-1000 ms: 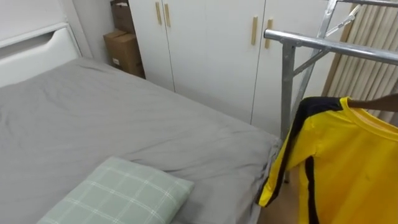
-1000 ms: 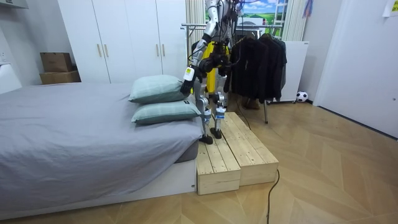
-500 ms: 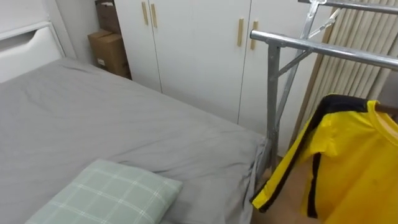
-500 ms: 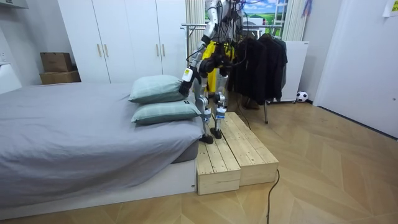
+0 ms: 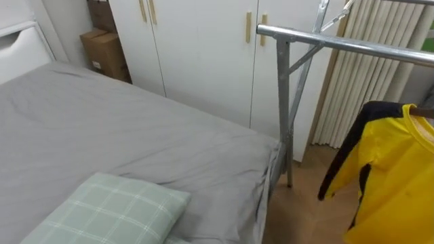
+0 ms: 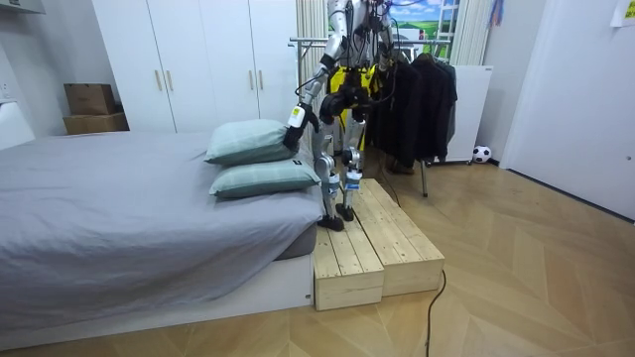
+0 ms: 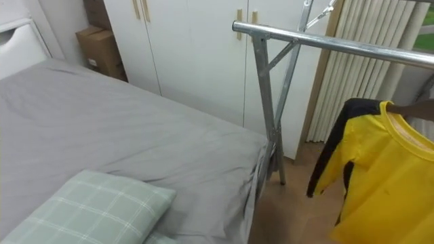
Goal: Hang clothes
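Note:
A yellow shirt (image 5: 400,176) with black trim hangs in the air at the far right, below and in front of the grey metal clothes rack rail (image 5: 339,44). A dark strip (image 7: 415,108) runs from its collar to the picture's edge; I cannot tell what it is. In the room view I stand on a wooden platform (image 6: 372,248) between bed and rack, the yellow shirt (image 6: 349,84) held up at my chest. My left hand (image 6: 293,136) hangs low beside the pillows. My right hand (image 6: 375,71) is up by the shirt.
A grey bed (image 5: 102,129) with a green checked pillow (image 5: 115,210) lies on my left. White wardrobe doors (image 5: 203,47) and cardboard boxes (image 5: 105,51) stand behind it. Dark clothes (image 6: 417,99) hang on the rack. A small ball (image 6: 481,154) lies on the floor beyond.
My head view has swung right, so bed and wardrobe slid left. The shirt now sits farther right of the rack's post. My left arm has barely moved beside the pillows.

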Controlling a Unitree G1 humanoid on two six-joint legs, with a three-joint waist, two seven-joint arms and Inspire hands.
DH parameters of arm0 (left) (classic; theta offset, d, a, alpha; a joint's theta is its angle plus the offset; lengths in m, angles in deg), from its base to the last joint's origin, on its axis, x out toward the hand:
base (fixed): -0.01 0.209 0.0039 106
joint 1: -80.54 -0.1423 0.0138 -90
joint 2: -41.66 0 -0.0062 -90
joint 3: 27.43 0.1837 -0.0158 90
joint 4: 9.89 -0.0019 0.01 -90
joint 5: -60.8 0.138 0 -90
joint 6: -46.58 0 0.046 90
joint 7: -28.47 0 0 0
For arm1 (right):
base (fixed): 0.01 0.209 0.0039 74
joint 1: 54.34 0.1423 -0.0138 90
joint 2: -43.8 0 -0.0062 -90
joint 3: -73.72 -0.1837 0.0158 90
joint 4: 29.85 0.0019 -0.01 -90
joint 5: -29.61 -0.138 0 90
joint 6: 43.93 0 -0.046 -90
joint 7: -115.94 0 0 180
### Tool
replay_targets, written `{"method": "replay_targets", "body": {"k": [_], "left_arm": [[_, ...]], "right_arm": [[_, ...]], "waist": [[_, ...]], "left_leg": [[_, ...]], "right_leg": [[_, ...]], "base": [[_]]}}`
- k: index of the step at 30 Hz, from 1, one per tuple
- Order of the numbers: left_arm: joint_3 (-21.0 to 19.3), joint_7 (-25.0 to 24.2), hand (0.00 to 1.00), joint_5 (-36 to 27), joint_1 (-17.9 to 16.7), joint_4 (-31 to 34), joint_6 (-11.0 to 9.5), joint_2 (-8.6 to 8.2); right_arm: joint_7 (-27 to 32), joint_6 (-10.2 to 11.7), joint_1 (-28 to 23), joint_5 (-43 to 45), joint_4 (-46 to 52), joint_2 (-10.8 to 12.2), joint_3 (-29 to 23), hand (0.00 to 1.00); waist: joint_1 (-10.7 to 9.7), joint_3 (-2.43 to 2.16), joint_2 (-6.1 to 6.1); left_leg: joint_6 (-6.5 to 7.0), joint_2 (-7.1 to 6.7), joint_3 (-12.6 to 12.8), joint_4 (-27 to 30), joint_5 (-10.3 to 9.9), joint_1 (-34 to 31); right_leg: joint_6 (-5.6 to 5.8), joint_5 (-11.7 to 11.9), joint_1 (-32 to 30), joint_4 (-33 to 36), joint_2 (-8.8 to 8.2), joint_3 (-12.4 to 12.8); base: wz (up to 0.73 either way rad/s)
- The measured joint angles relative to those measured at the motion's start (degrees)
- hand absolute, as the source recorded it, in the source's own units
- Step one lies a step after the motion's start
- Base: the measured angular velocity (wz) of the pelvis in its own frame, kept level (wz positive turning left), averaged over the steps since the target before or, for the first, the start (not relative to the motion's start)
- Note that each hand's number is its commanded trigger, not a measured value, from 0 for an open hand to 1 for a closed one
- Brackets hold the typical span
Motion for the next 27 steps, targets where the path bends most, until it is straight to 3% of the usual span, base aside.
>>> {"method": "replay_targets", "body": {"k": [3,6,13,17,19,24,27], "left_arm": [[0.05,1.24,0.00,-0.27,0.12,-0.01,-0.60,-0.02],[0.05,1.51,0.00,-0.57,0.38,-0.01,-0.69,-0.02],[0.16,1.53,0.00,-0.53,0.38,-0.04,-0.69,-0.26],[0.20,1.57,0.00,-0.54,0.31,-0.69,-0.75,-0.70],[0.20,1.57,0.00,-0.55,0.31,-0.88,-0.76,-1.11],[0.18,1.57,0.00,-0.49,0.30,-1.37,-0.76,-1.75],[0.18,1.68,0.00,-0.59,0.42,-2.08,-0.79,-1.99]], "right_arm": [[0.75,0.00,-0.88,-0.80,0.00,1.14,0.00,0.00],[1.43,-0.02,-1.61,-0.87,0.06,2.14,-0.61,0.00],[3.30,-0.33,-5.67,-0.26,2.97,6.21,-2.36,0.00],[4.21,-0.20,-9.29,-2.93,4.93,7.94,-2.71,0.00],[4.76,-0.13,-11.41,-3.96,6.19,10.23,-4.56,0.00],[4.74,0.18,-13.57,-5.49,7.31,13.10,-4.58,0.00],[4.77,2.30,-14.59,-9.85,7.12,15.26,-4.62,0.00]], "waist": [[-0.48,-0.10,0.07],[-0.70,-0.36,0.60],[-0.63,-0.44,1.17],[-0.46,-0.36,1.43],[-0.55,-0.32,1.66],[-0.48,-0.22,2.17],[-0.66,-0.19,2.27]], "left_leg": [[-0.02,0.06,0.23,-2.25,0.01,0.97],[-0.41,0.14,0.42,-3.90,0.04,1.12],[-0.24,0.13,0.56,-3.65,-0.64,1.72],[-0.17,0.08,0.76,-4.01,-1.10,2.59],[0.12,0.19,2.07,-3.99,-1.34,3.00],[0.41,0.06,3.52,-4.99,-1.48,3.50],[0.45,0.06,3.99,-5.00,-1.50,3.81]], "right_leg": [[1.39,0.59,-0.16,-0.82,0.32,0.07],[0.23,1.39,-1.21,-0.79,0.55,0.10],[1.48,2.25,-1.24,-1.86,1.00,1.00],[0.95,2.77,-0.67,-2.18,1.05,1.38],[0.51,3.18,-0.27,-2.62,1.05,1.65],[0.63,3.75,-0.76,-2.72,1.07,2.83],[0.56,3.95,-0.72,-2.77,1.14,3.38]], "base": [[0.03],[-0.03],[-0.07],[-0.06],[-0.06],[-0.12],[-0.09]]}}
